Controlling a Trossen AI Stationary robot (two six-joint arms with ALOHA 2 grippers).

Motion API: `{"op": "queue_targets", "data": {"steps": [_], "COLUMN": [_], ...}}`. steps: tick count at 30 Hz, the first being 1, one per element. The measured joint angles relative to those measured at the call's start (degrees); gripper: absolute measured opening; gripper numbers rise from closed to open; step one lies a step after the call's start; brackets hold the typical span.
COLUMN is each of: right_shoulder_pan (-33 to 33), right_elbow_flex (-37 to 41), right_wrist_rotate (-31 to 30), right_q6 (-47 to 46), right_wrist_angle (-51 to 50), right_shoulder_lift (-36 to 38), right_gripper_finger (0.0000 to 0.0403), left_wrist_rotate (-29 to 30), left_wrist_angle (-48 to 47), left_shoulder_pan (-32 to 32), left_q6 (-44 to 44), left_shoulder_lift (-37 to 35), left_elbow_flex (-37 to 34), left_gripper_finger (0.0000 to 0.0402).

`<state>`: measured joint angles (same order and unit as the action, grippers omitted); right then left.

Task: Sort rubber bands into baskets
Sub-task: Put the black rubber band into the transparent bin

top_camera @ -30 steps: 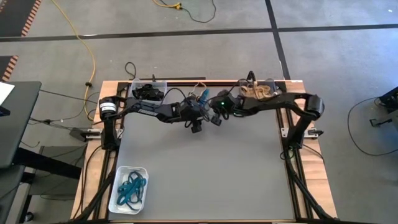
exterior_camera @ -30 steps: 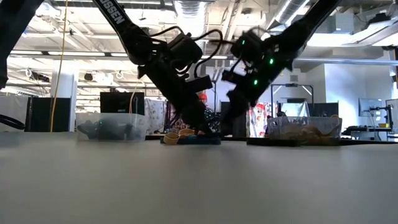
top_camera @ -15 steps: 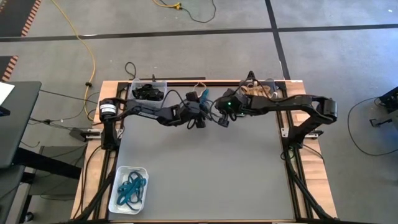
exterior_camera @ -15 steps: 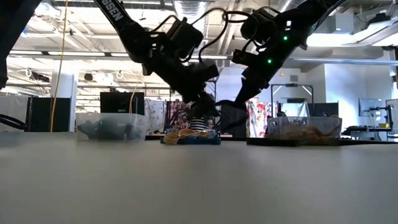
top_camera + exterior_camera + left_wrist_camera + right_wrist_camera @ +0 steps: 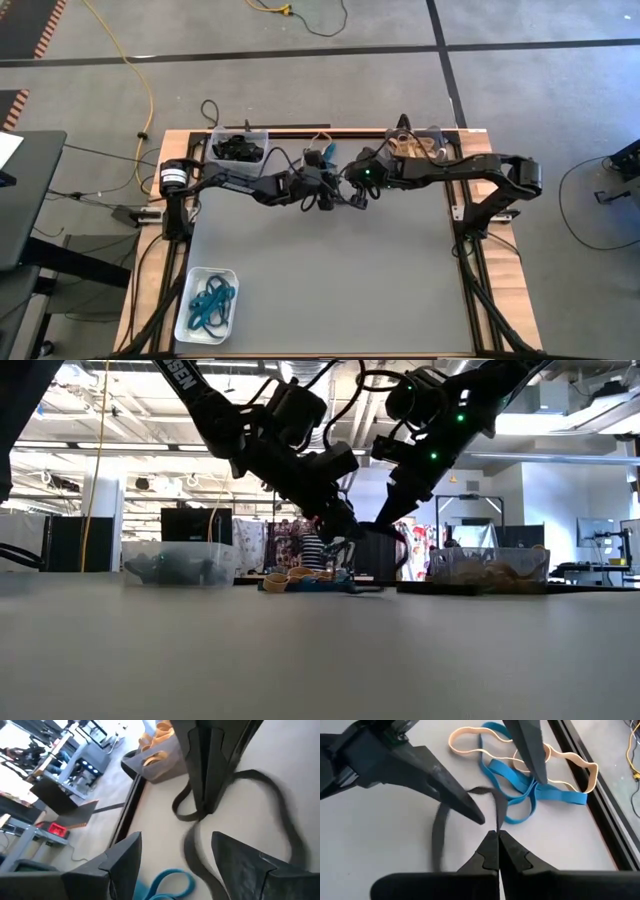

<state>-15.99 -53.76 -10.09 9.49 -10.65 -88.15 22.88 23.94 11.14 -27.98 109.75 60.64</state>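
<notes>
so the right tool (image 5: 497, 837) is clenched on a black rubber band (image 5: 440, 827) hanging above the worktop (image 5: 330, 270) near the blue and tan bands (image 5: 530, 785); left tool (image 5: 175, 857) gapes released around it; I'd pass it slowly, closing left before right lets go.

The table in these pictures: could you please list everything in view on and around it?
Table: one, grey, centre.
Clear basket: one, far left corner, holds black bands.
Clear basket: one, far right, holds tan bands.
White basket: one, near left corner, holds teal bands.
Loose rubber bands: several, blue and tan, far centre.
Black rubber band: one, lifted at mid-table.
Yellow cable: one, on the floor beyond the table.
Left gripper: open, beside the black band.
Right gripper: shut on the black band.
</notes>
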Motion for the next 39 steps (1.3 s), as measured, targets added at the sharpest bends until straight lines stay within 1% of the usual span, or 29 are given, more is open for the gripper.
{"op": "queue_targets", "data": {"steps": [4,7,10,13,17,18,21,25,29,32,35,39], "right_shoulder_pan": [0.78,1.76,2.5,2.89,2.89,2.89,2.89,2.89,2.88,2.75,2.73,2.73], "right_elbow_flex": [0.0,0.0,0.0,0.0,0.0,0.0,0.0,0.0,0.0,0.0,0.0,0.01], "right_wrist_rotate": [0.02,0.05,0.04,0.02,0.06,0.09,0.05,-0.25,-0.35,-0.37,-0.39,-0.46], "right_q6": [-0.28,-0.03,-0.01,-0.01,0.04,0.05,0.05,0.04,0.03,0.03,0.01,0.03], "right_wrist_angle": [-0.07,-0.05,0.02,0.02,0.0,0.0,-0.02,-0.02,-0.05,-0.05,-0.07,-0.09], "right_shoulder_lift": [-0.07,-0.08,-0.08,-0.08,-0.1,-0.1,-0.12,-0.12,-0.12,-0.14,-0.14,-0.14], "right_gripper_finger": [0.0022,0.0022,0.0023,0.0023,0.0031,0.0037,0.0069,0.0141,0.023,0.0282,0.0308,0.0314], "left_wrist_rotate": [0.99,1.28,1.43,1.45,1.45,1.46,2.58,7.74,11.3,13.07,13.75,14.0], "left_wrist_angle": [-0.36,-1.42,-2.71,-3.78,-3.8,-3.78,-4.03,-6.23,-12.87,-20.34,-28.78,-38.44], "left_shoulder_pan": [0.08,0.68,1.27,1.38,1.05,0.91,0.43,0.3,2.04,4.59,7.92,13.3], "left_q6": [0.61,0.88,1.96,2.23,-0.24,-1.03,-4.08,-8.66,-10.64,-10.68,-8.9,-6.1], "left_shoulder_lift": [0.0,0.0,0.0,0.0,0.0,0.0,-0.53,-3.01,-7.75,-12.38,-17.76,-24.97], "left_elbow_flex": [0.0,0.0,0.0,0.0,0.0,0.0,0.0,0.0,0.02,0.04,0.04,0.04], "left_gripper_finger": [0.0224,0.0199,0.0158,0.0104,0.0023,0.0012,0.0003,0.0,0.0,0.0,0.0,0.0]}}
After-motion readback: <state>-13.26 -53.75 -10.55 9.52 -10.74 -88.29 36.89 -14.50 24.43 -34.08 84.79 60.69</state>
